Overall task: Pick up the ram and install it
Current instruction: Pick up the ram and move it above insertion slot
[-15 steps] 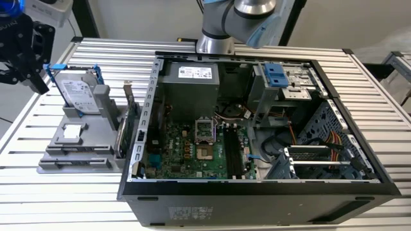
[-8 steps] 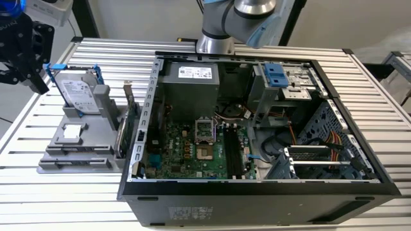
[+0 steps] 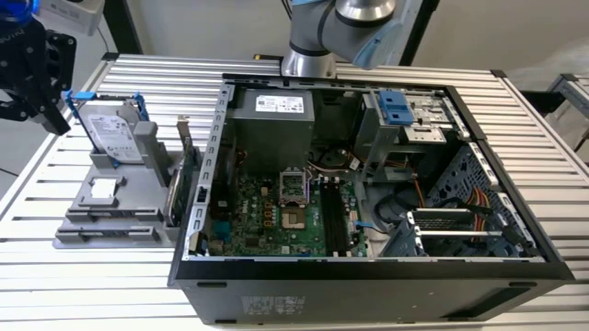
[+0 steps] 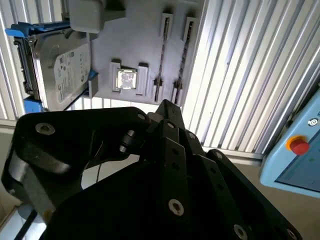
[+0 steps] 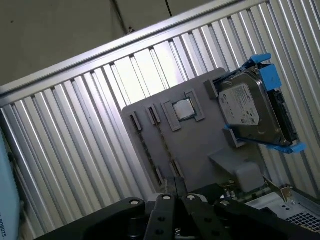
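- Ribbed metal tabletop (image 3: 83, 289), light slats running across.
- Open computer case (image 3: 368, 293) lying on its side, with the green motherboard (image 3: 267, 221) facing up and a grey power supply (image 3: 272, 114) at the far end.
- Blue plastic latch piece (image 3: 396, 107) on the drive cage; orange and yellow cables (image 3: 478, 200) towards the exterior view's right.
- Grey holder (image 3: 110, 221) just beside the case.
- Silver hard drive (image 3: 115, 138) in a blue frame, propped upright on the holder.
- Square processor chip (image 5: 183, 109) lying flat in a holder recess.
- Green expansion card (image 3: 176, 189) on edge between holder and case.
- Light blue device (image 4: 295, 165) with a red button.
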`<state>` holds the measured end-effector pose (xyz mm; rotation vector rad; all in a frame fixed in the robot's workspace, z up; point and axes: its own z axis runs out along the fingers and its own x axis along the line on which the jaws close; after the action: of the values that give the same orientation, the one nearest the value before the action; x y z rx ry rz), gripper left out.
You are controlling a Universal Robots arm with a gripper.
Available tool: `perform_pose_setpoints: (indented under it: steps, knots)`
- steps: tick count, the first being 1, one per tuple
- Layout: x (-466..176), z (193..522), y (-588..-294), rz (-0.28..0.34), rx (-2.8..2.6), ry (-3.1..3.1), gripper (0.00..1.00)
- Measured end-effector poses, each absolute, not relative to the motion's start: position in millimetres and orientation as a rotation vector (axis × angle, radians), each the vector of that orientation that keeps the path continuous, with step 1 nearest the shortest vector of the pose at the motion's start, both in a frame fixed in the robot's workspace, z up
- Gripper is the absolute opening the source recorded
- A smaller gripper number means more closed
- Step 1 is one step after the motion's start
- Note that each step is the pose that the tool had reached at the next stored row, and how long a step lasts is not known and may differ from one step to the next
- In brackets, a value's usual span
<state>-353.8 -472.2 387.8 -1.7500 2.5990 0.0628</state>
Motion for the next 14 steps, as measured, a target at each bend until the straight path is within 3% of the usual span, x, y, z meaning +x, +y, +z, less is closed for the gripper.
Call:
perform_pose_setpoints:
  steps: [14]
  knots:
    - [-353.8,387.8,-472.1,0.054,-2.001,2.405,0.00]
